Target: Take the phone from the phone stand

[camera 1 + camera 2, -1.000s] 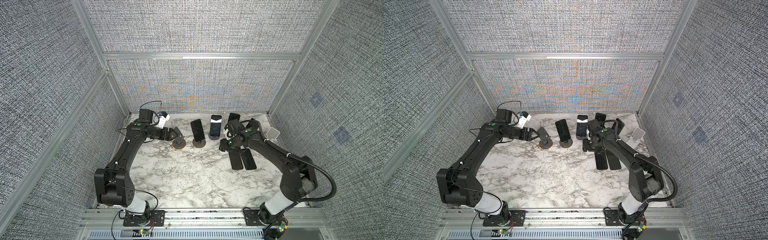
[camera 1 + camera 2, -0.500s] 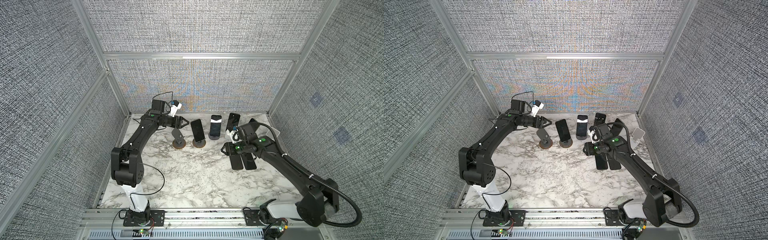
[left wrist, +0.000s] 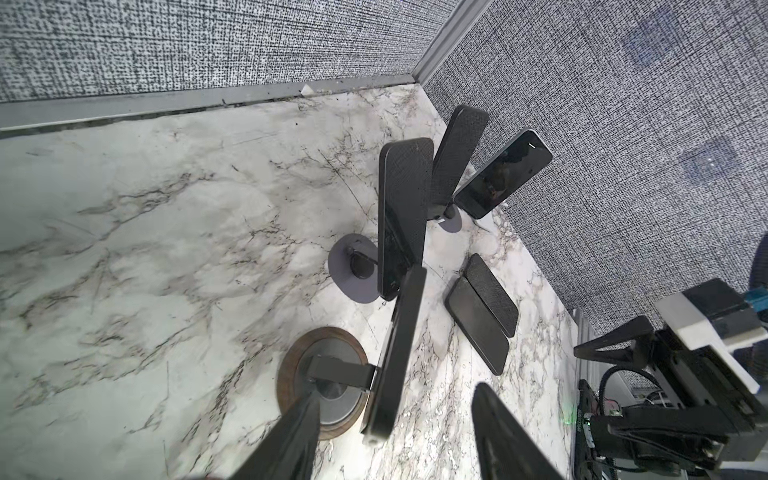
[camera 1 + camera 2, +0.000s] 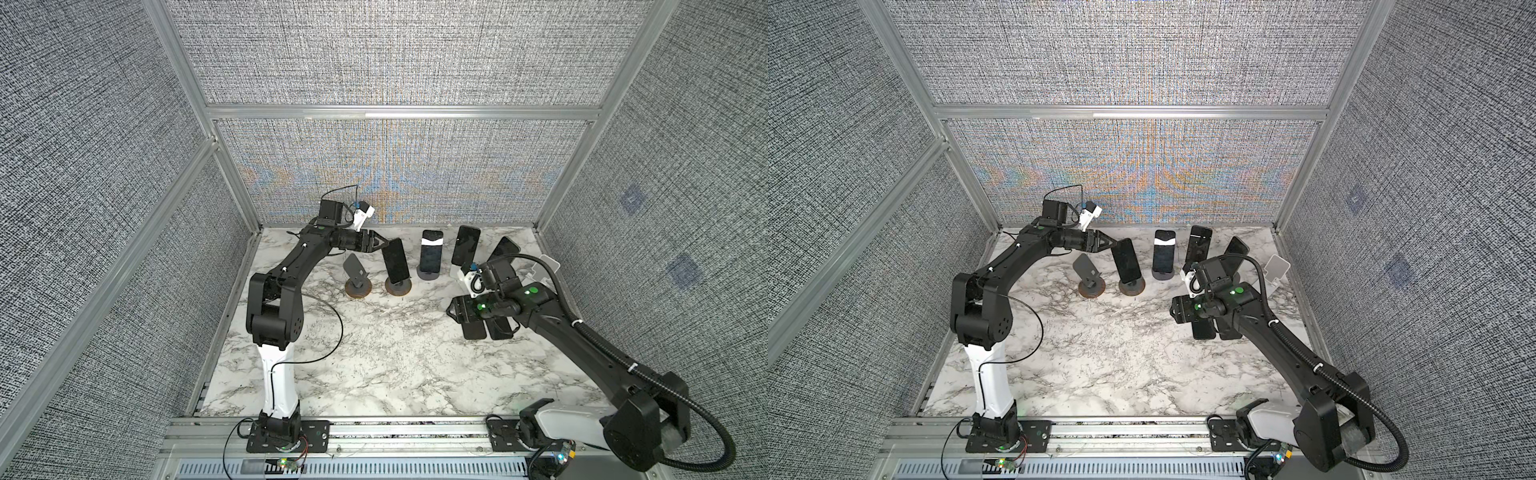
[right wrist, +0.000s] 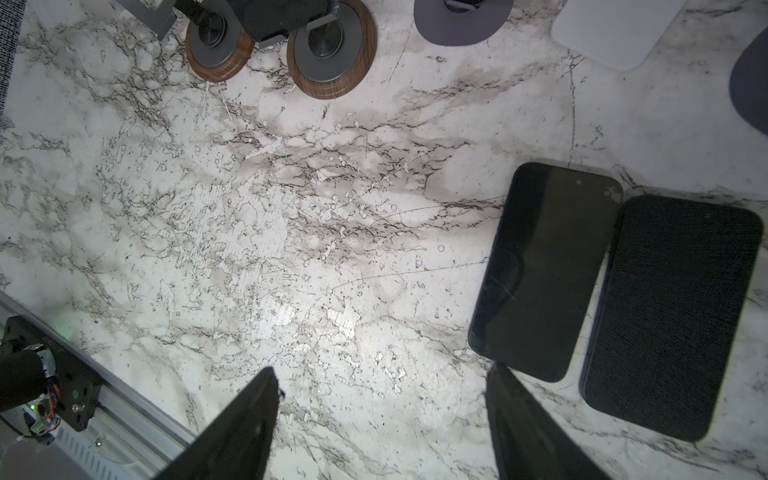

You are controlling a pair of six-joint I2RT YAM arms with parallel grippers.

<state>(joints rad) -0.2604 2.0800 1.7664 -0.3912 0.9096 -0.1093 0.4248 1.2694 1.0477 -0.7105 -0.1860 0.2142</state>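
A black phone [image 4: 395,266] [image 4: 1127,259] leans on a phone stand with a round wood-rimmed base [image 4: 398,287] [image 3: 322,382], second from the left in the back row. My left gripper [image 4: 384,245] [image 4: 1108,244] [image 3: 397,394] is open at the phone's top end. In the left wrist view the phone [image 3: 395,353] shows edge-on between the two fingers [image 3: 291,436], with gaps on both sides. My right gripper [image 4: 454,311] [image 4: 1177,309] [image 5: 383,370] is open above bare marble, holding nothing.
An empty stand [image 4: 355,274] is left of the phone. Three more phones stand to its right [image 4: 431,255] [image 4: 465,245] [image 4: 503,249], and a white stand [image 4: 544,266] sits by the right wall. Two phones lie flat [image 5: 544,270] [image 5: 669,316] beside my right gripper.
My left gripper moved right from the empty stand to the phone's top end, its jaws narrowing. My right gripper's jaws widened and it drew slightly toward the table's front.
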